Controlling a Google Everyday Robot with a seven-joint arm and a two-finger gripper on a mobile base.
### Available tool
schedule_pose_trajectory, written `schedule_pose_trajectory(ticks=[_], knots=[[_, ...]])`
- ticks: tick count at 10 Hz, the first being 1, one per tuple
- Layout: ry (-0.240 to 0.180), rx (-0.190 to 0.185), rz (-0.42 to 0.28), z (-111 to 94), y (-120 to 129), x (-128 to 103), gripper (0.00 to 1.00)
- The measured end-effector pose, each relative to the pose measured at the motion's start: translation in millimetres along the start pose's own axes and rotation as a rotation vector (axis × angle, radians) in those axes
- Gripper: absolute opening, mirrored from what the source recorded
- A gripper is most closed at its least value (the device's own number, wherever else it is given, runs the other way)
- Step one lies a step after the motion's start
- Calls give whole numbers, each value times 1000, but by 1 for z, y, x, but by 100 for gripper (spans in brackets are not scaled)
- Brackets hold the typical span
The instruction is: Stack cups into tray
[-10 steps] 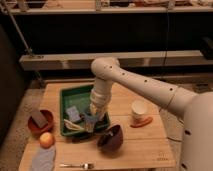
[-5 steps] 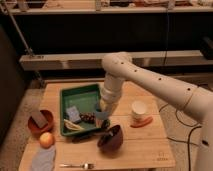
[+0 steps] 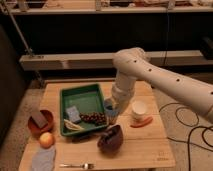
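Observation:
The green tray (image 3: 86, 101) lies on the left half of the wooden table. My gripper (image 3: 112, 107) hangs at the tray's right rim, shut on the blue cup (image 3: 111, 115), which sits just outside that rim and above the table. The cream-white cup (image 3: 138, 110) stands upright on the table a little to the right of the gripper, apart from it. The white arm comes in from the right and hides the gripper's upper part.
In the tray lie a blue sponge (image 3: 73, 112), a banana (image 3: 73, 125) and dark grapes (image 3: 93, 118). A dark brown bowl (image 3: 110, 138) stands just in front of the gripper. An orange-brown bowl (image 3: 40, 123), an orange fruit (image 3: 46, 139), a cloth (image 3: 43, 158) and a fork (image 3: 75, 165) lie left and front.
The gripper has moved right with the blue cup, from over the tray's middle to its right rim. The white cup has stayed in place.

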Motion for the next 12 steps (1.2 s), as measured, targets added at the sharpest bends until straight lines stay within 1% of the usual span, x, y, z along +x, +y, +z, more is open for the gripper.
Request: schedule_pose_trajectory(ticks=[1,2,6,7,8,9,11,12], knots=[[18,-2,22,-7,9,-5,0],[26,-1,33,-11,15,-10,0],[28,3,25,-10,13,-7,0],[31,2,31,-10,12,-6,0],[48,-3,67,-13,18,-4,0],[82,-2,134,-20,35,7,0],[127,0,220,-31,70,26,0],[154,-5,279,-40,101,34,0]])
